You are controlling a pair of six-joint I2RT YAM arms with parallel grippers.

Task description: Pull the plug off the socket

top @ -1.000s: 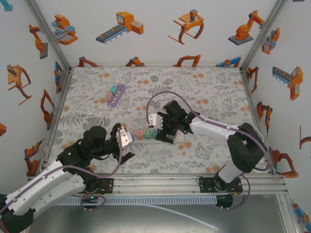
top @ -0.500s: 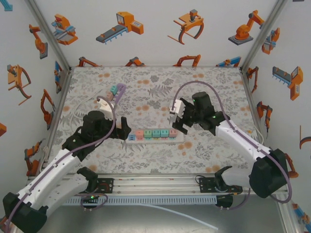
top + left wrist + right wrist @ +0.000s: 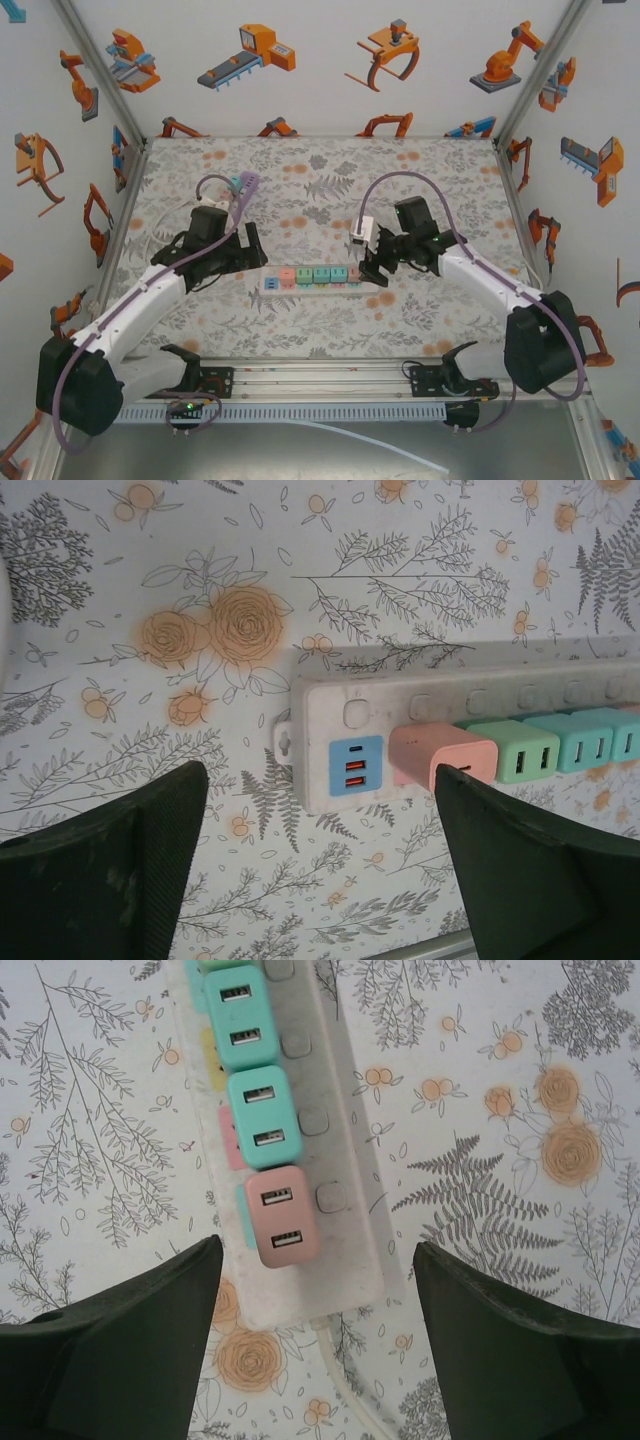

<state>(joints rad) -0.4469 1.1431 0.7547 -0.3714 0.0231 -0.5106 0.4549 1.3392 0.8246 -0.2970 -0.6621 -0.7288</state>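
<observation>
The right claw point(image 3: 375, 262) hung wide open and empty over the right end of the power strip point(image 3: 270, 284), its dark fingers point(image 3: 120, 1350) spread to either side of that end in its wrist view. The left claw point(image 3: 248, 258) was likewise spread wide and held nothing, poised at the strip's opposite end. The strip lay flat on the flowered tabletop point(image 3: 420, 180) between the two arms. Its long axis ran left to right across the overhead view, and a row of plugs was seated in it: a pink one at each end and teal plugs point(image 3: 258, 1118) between. The right-end pink plug point(image 3: 278, 1217) sat just ahead of the right claw's gap, roughly centred between the fingers. The left-end pink plug point(image 3: 443, 758) lay off-centre for the left claw, past a blue port panel point(image 3: 355, 770). On that showing the right arm seemed better lined up to close on a plug, with the left claw placed to pin the strip down.
</observation>
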